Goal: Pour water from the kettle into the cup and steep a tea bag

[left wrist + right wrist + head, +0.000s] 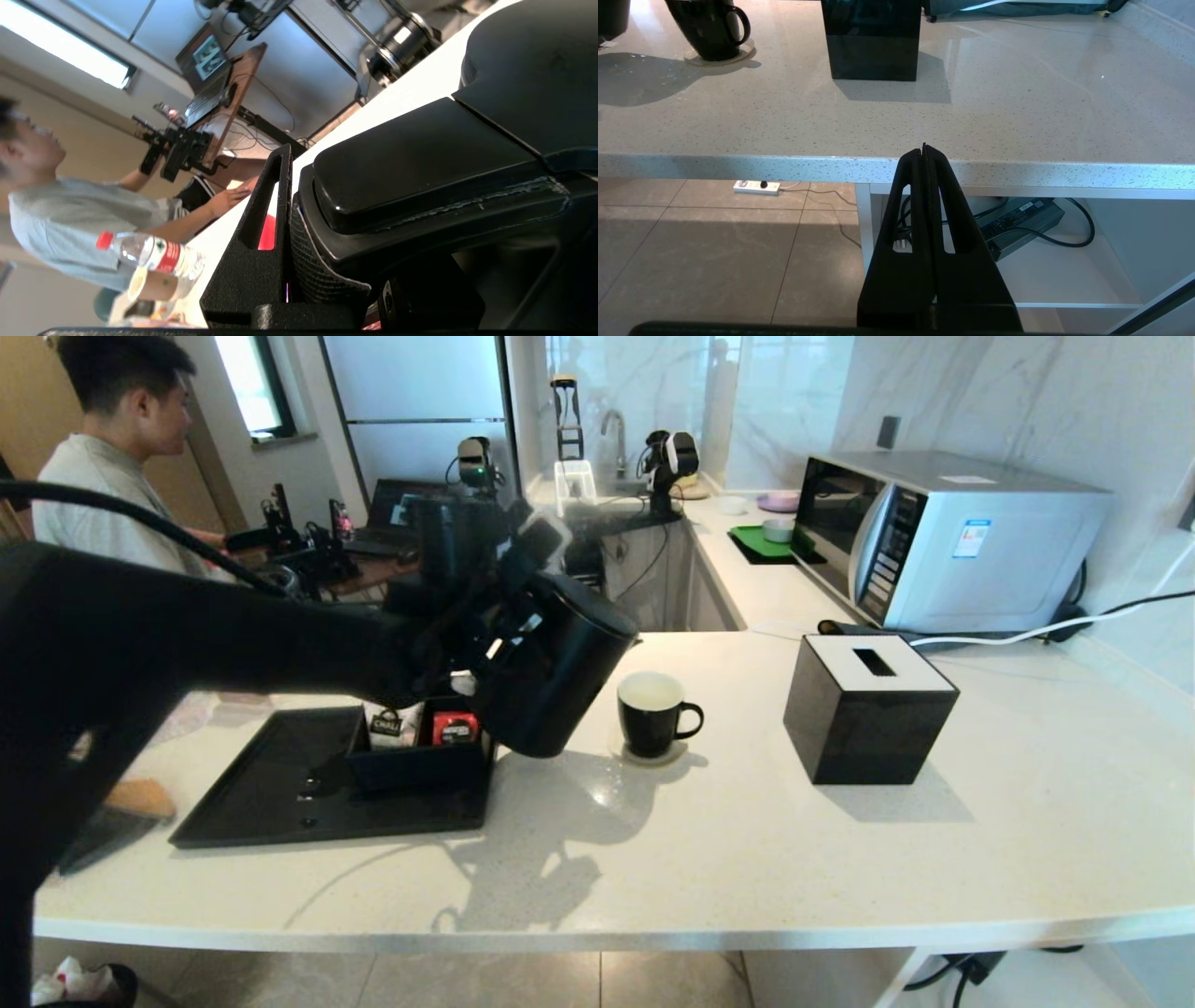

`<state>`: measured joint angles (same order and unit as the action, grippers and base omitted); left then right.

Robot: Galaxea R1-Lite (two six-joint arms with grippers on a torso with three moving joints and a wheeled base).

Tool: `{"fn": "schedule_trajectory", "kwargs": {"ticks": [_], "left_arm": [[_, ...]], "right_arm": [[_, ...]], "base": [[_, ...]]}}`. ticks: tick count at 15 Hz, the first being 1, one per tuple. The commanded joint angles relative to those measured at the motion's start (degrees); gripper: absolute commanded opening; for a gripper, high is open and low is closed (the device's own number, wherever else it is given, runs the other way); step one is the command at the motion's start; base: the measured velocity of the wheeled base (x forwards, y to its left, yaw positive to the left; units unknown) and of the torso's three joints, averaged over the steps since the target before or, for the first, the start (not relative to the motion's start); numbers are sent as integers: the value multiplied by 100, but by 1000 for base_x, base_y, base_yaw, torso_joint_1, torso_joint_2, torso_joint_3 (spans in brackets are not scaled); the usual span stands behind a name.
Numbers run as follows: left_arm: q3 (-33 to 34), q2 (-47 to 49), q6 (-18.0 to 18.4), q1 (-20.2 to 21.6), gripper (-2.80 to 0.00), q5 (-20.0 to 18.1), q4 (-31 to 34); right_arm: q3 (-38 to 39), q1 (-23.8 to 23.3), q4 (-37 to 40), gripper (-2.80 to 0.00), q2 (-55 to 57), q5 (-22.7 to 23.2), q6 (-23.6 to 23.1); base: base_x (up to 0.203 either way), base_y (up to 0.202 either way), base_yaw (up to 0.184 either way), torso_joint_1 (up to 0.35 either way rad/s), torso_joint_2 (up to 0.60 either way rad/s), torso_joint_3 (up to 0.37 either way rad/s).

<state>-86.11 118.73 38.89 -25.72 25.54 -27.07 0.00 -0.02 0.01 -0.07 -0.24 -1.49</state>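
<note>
Left gripper (299, 242): we see it clamped on the kettle's handle, one finger (261, 233) lying flat against the grip, raised above the tabletop in the head view.
Kettle (551, 663): held in the air and tilted, its top leaning toward the cup, its base over the near right corner of the tray; in the left wrist view we see its handle (420, 168) and part of its black body (537, 65).
Cup (652, 714): upright on a pale coaster (653, 754) on the tabletop (747, 859), just beside the kettle on the robot's right, ear handle turned toward the tissue box (we cannot tell whether any water sits in its white inside).
Tea bag: we cannot pick it out.
Tray (280, 803): black, flat on the tabletop on the robot's left, carrying a black holder (415, 765) with a white sachet (387, 726) and a red sachet (455, 728) standing in it.
Tissue box (868, 709): black with a white top, well to the right of the cup.
Right gripper (924, 154): fingers pressed together on nothing, parked below the tabletop's front edge.
Background: a microwave (943, 537) at the far right, a person (121, 457) seated at the far left.
</note>
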Motion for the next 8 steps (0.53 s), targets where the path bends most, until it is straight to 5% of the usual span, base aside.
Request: {"fn": "schedule_trajectory", "kwargs": {"ticks": [1,8], "left_arm": [[222,-233,-84,68,-280,17,-233],[1244,-1044,-798,316,-280,699,-1397]], "right_arm": [[0,1,-1,-280,7,-2,-1],[0,-5,-1,-280,7,-2,-2]], "base": [[0,0,0,0,0,0],[0,0,0,0,0,0]]}}
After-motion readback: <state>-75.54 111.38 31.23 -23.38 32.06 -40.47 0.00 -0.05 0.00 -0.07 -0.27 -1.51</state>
